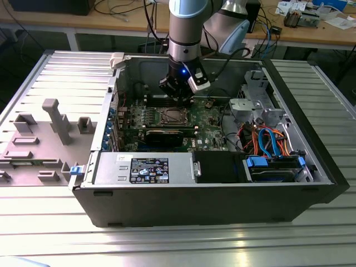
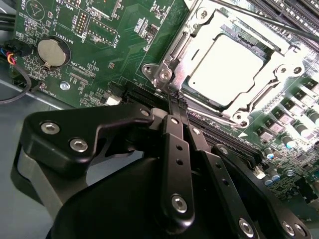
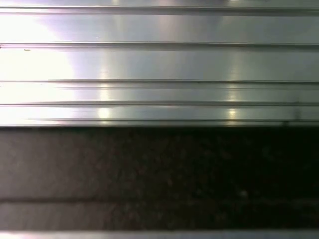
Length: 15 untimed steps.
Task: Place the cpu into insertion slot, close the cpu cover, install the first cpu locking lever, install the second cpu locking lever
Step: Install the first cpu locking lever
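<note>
1. Ribbed aluminium table [image 1: 50, 233] carries an open computer case [image 1: 222, 206], lying on its side with the green circuit board [image 1: 208, 119] facing up; wooden benches stand behind.
2. Inside the case, the arm reaches down, its gripper [image 1: 177, 94] just above the board.
3. In the second wrist view, the gripper [image 2: 175, 99] has its black fingers [image 2: 175, 149] pressed together, with nothing between them.
4. Just beyond the fingertips sits the insertion slot [image 2: 167, 59], with the cpu [image 2: 227, 64] lying flat inside it.
5. Over the cpu, the cpu cover [image 2: 271, 74] is down, framing the silver top.
6. One thin locking lever [image 2: 219, 117] runs along the socket's near edge, close to the fingertips.
</note>
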{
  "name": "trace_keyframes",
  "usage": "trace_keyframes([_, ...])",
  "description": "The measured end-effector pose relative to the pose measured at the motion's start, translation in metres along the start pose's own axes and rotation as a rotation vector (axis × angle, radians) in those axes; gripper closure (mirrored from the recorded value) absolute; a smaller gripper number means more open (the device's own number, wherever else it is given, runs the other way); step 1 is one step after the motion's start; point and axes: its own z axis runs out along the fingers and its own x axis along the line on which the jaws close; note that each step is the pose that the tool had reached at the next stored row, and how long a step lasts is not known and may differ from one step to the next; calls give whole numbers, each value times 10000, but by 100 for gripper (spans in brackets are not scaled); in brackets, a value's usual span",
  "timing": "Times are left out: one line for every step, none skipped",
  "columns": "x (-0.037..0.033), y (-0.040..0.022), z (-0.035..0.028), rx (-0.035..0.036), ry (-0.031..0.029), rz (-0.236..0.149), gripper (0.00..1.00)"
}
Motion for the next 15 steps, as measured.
trace_keyframes([0, 0, -3, 2, 2, 0, 89])
trace_keyframes([0, 0, -3, 1, 1, 0, 89])
trace_keyframes([0, 0, -4, 1, -1, 0, 89])
trace_keyframes([0, 0, -4, 11, 0, -1, 89])
trace_keyframes([0, -1, -5, 22, 1, -2, 89])
trace_keyframes([0, -1, -4, 29, 1, -1, 89])
trace_keyframes([0, 0, -3, 40, 1, -1, 89])
trace_keyframes([0, 0, -2, 51, 1, -1, 89])
trace_keyframes([0, 0, -1, 74, 0, -1, 89])
trace_keyframes([0, 0, 1, 88, 1, -2, 89])
trace_keyframes([0, -1, 2, 99, 2, -2, 89])
trace_keyframes([0, -1, 4, 108, 2, -2, 89])
trace_keyframes([0, -1, 6, 116, 1, -2, 89])
trace_keyframes([-1, -1, 10, 127, 1, -2, 89])
trace_keyframes([-1, -1, 12, 134, 2, -2, 89])
